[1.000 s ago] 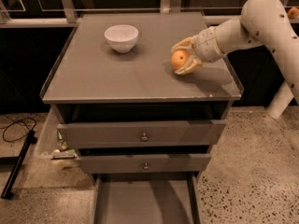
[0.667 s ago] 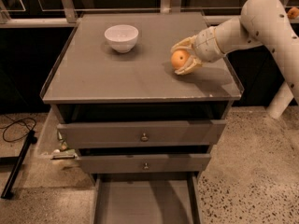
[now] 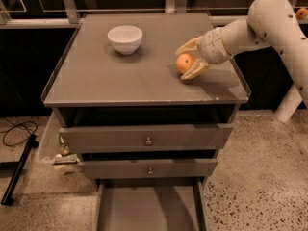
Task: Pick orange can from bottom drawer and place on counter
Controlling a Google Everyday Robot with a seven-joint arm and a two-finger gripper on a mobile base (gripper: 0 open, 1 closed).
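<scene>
Your gripper (image 3: 183, 62), near the counter's (image 3: 120, 88) right edge, has its jaws pinching the can (image 3: 186, 63); lower until it rests, then spread them gently.

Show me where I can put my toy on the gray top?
On the counter, the front-left, between the white bowl and the front rim, is bare. So is the strip between bowl and orange can. The right side is crowded: the end effector grips the orange can there.
</scene>
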